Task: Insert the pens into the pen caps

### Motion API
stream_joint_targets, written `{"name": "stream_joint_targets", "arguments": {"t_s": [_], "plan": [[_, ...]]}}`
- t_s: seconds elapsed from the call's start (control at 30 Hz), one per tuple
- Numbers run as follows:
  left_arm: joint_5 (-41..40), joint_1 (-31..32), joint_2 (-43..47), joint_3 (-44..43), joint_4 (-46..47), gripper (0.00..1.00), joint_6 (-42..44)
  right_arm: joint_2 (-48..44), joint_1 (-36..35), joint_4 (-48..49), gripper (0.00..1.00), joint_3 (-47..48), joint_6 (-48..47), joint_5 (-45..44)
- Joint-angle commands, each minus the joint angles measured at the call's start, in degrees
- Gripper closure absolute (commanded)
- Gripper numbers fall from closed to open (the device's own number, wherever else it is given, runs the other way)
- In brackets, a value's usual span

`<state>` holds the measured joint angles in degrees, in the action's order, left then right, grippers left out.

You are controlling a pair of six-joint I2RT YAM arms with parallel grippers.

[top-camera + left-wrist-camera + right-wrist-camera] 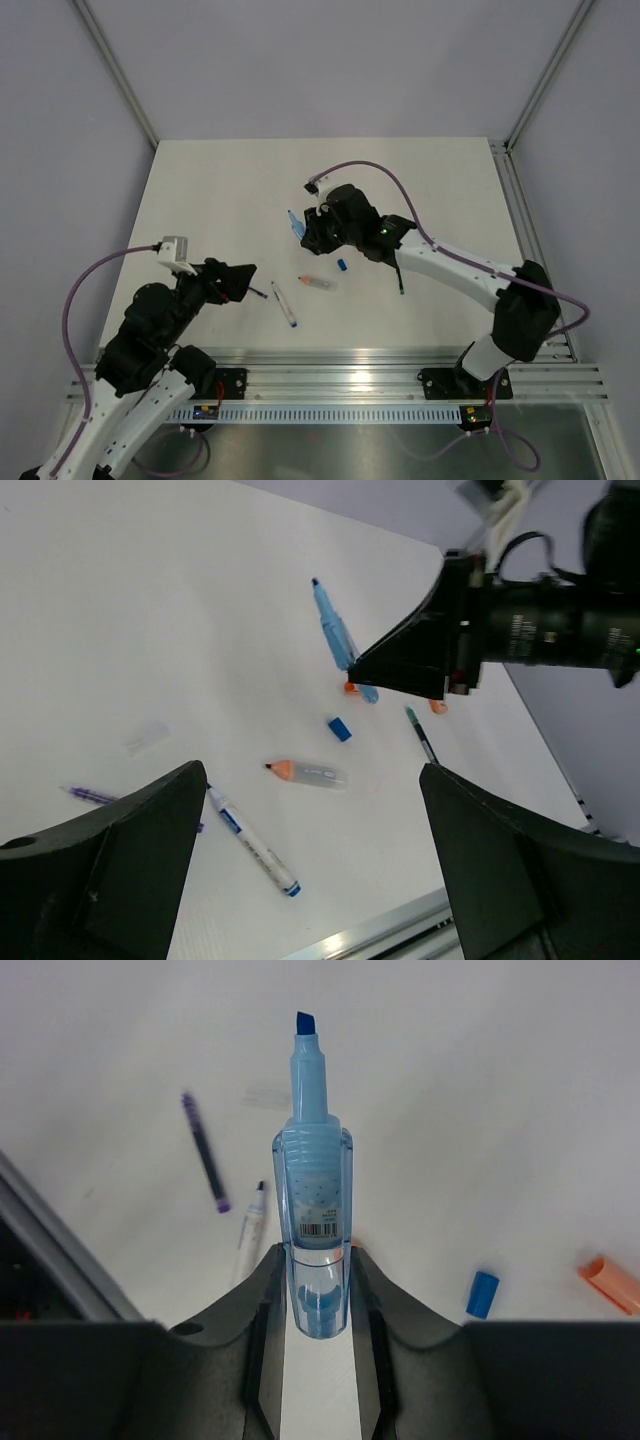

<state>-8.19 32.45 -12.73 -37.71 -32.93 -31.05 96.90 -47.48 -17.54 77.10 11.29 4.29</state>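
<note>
Now clamping the light-blue highlighter (312, 1160) by its rear end in the right pincer (316, 1290), over the middle of the tabletop (200, 190), chisel tip aiming toward the far-left corner. Holding it lifted clear of the surface. Hovering with the left pincer (312, 780) released and empty, jaws wide, toward the near-left corner.

Judging the step in hand as securing the highlighter ahead of capping. Suggesting:
- gripping square across the barrel, low on the rear end, leaving the whole nose free
- getting the matching cap firmly into the other pincer, mouth facing the tip
- lining both up on one axis, then pushing straight, without levering

Noting glossy, translucent pale-blue plastic on the barrel, ribbing at the shoulder, a barcode label, and a dark-blue wedge tip.

Spotting, loose between the middle and the near edge:
- a blue cap (340, 728), short, blunt and opaque
- an orange cap (438, 706), partly hidden under the right arm
- a clear pen with orange end (305, 773)
- a white pen with blue end (253, 842)
- a thin purple stick (203, 1150)
- a thin dark green-tipped pen (421, 735)

Expecting the smooth matte white surface to let the small round pieces roll or skid.
</note>
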Motion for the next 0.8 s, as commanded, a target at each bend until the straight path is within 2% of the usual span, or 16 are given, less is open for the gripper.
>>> {"name": "stream_joint_targets", "arguments": {"t_s": [0.0, 0.17, 0.33, 0.5, 0.77], "plan": [[8.2, -0.4, -5.9, 2.0, 11.1, 0.11, -4.7, -10.7, -3.9, 6.8, 0.73, -9.7, 7.9, -1.2], [16.3, -0.3, -14.9, 4.0, 24.0, 0.16, -9.4, -21.4, -8.2, 9.1, 0.73, -19.2, 13.9, -7.1], [23.1, -0.1, -21.5, 4.6, 32.6, 0.23, -11.1, -25.9, -12.1, 10.3, 0.73, -24.4, 16.4, -10.4], [27.6, 0.4, -28.7, 3.7, 31.2, 0.32, -10.3, -26.0, -13.0, 11.1, 0.73, -25.3, 16.6, -11.5], [25.9, 0.8, -30.3, 4.1, 32.4, 0.46, -9.9, -26.1, -14.3, 11.8, 0.73, -24.9, 16.7, -11.6]]}}
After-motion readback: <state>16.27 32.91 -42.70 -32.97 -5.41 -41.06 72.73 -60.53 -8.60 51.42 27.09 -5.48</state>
